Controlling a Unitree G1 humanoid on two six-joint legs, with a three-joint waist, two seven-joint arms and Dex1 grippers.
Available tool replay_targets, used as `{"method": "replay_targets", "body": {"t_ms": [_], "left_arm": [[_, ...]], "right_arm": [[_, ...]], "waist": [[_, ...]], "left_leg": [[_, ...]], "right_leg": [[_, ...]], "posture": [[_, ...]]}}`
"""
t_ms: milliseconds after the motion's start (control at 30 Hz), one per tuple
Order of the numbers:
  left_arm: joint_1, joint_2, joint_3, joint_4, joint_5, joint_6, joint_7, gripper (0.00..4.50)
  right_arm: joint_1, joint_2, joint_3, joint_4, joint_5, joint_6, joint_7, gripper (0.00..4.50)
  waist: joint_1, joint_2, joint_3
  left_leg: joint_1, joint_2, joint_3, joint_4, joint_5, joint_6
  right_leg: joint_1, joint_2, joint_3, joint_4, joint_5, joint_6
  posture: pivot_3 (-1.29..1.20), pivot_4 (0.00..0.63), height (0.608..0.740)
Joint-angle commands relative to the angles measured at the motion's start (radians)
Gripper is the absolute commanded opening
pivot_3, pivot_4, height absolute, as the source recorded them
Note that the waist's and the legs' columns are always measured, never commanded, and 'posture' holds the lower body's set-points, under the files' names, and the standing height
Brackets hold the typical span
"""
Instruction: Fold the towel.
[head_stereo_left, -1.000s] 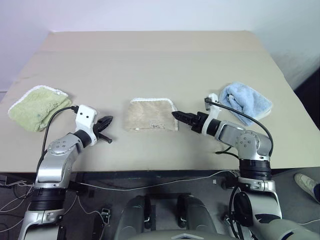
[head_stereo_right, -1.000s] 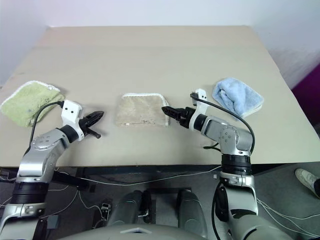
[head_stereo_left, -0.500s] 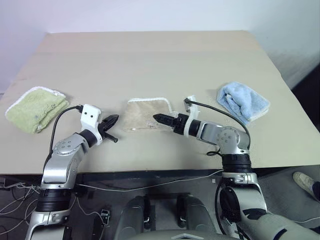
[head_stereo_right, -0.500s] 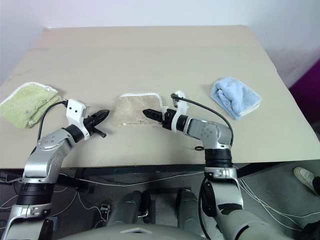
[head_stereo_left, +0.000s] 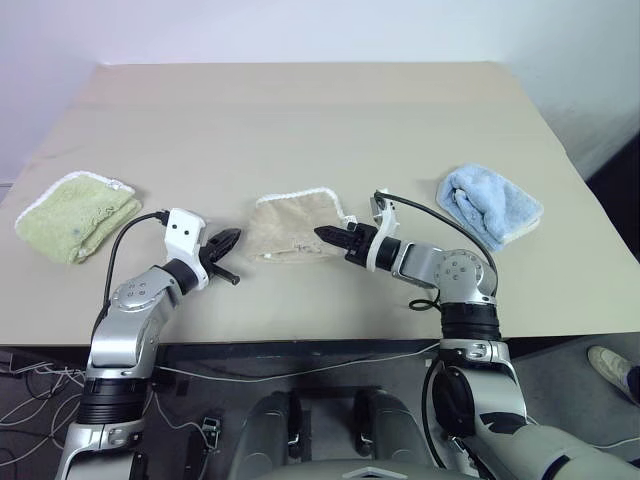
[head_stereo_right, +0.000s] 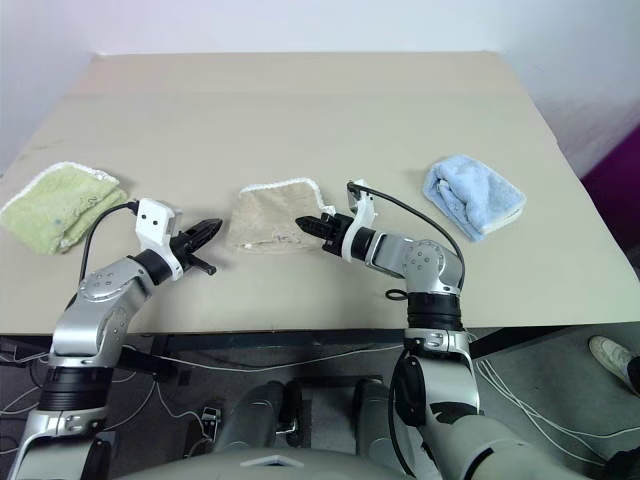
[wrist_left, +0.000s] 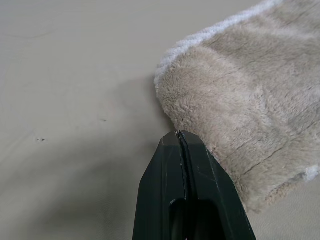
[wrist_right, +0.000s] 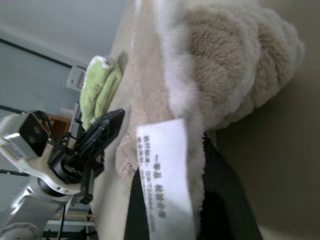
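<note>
Far to my left on the counter (head_stereo_left: 300, 110) lies a light green folded towel (head_stereo_left: 73, 216), well apart from everything else. Next along, my left fingers (head_stereo_left: 229, 240) are pressed together with nothing between them, hovering just beside the left edge of the towel (head_stereo_left: 295, 228); in the left wrist view the tips (wrist_left: 179, 136) sit right at the towel's rounded corner, though I cannot tell whether they touch it.

At the middle of the counter, near its front edge, sits the towel itself: thin beige terry cloth, folded into a small, roughly rectangular pad. A white corded trim (head_stereo_left: 300, 194) runs along its far edge and curls round the corners. Its pile is short and plush, with faint lines crossing it in the left wrist view. Its right side is lifted slightly off the counter and bunched.

My right fingers (head_stereo_left: 326, 236) are clamped on that right edge of the towel. In the right wrist view the cloth folds thickly over them, the white trim bending round the fold, and a white care label (wrist_right: 164, 172) with small printed text hangs from the pinched edge, covering much of one finger. Beyond it that view also catches my left gripper and the green towel.

Farthest right, a light blue folded towel (head_stereo_left: 490, 205) rests on the counter, well apart from my right arm.
</note>
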Motion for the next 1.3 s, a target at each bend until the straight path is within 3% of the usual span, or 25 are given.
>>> {"method": "replay_targets", "body": {"t_ms": [33, 300, 567, 767, 1067, 1300], "left_arm": [[-0.023, -0.003, -0.018, -0.028, 0.003, -0.013, -0.012, 0.00], [-0.068, -0.050, -0.082, 0.006, 0.015, -0.020, -0.030, 0.00], [-0.111, -0.106, -0.147, 0.039, 0.025, -0.029, -0.051, 0.00], [-0.123, -0.145, -0.174, 0.047, 0.036, -0.036, -0.051, 0.00], [-0.131, -0.177, -0.192, 0.047, 0.039, -0.038, -0.051, 0.00], [-0.143, -0.189, -0.192, 0.075, 0.043, -0.048, -0.057, 0.00]], "right_arm": [[-0.004, -0.001, -0.061, -0.094, 0.063, -0.024, -0.028, 0.03], [-0.087, -0.183, -0.305, -0.159, 0.129, -0.192, -0.164, 0.03], [-0.099, -0.352, -0.506, -0.032, 0.137, -0.265, -0.389, 0.03], [0.037, -0.362, -0.470, 0.022, 0.083, -0.201, -0.489, 0.03], [0.078, -0.363, -0.443, 0.007, 0.057, -0.249, -0.521, 0.03], [0.102, -0.354, -0.470, -0.085, 0.109, -0.270, -0.505, 2.26]], "waist": [[0.001, 0.000, 0.000], [0.005, 0.000, 0.000], [0.002, 0.000, 0.000], [0.003, 0.000, 0.000], [0.003, 0.000, 0.000], [0.004, 0.000, 0.000]], "left_leg": [[0.000, 0.000, 0.000, 0.000, 0.000, 0.001], [0.000, -0.001, 0.000, 0.001, 0.000, 0.001], [0.000, 0.000, 0.001, 0.001, 0.000, 0.001], [0.000, 0.000, 0.002, 0.001, 0.000, 0.002], [0.001, 0.000, 0.002, 0.002, 0.000, 0.002], [0.001, 0.000, 0.001, 0.002, -0.001, 0.003]], "right_leg": [[0.000, 0.000, 0.000, 0.000, 0.000, 0.000], [0.000, -0.001, 0.000, 0.000, 0.000, 0.000], [0.000, 0.000, 0.000, 0.001, 0.000, 0.000], [0.000, 0.000, 0.001, 0.001, 0.000, 0.000], [0.001, 0.000, 0.002, 0.002, 0.000, 0.001], [0.001, 0.000, 0.002, 0.002, 0.000, 0.001]], "posture": [[0.00, 0.150, 0.740], [0.00, 0.150, 0.740], [0.00, 0.150, 0.740], [0.00, 0.150, 0.740], [0.00, 0.150, 0.740], [0.00, 0.150, 0.740]]}}
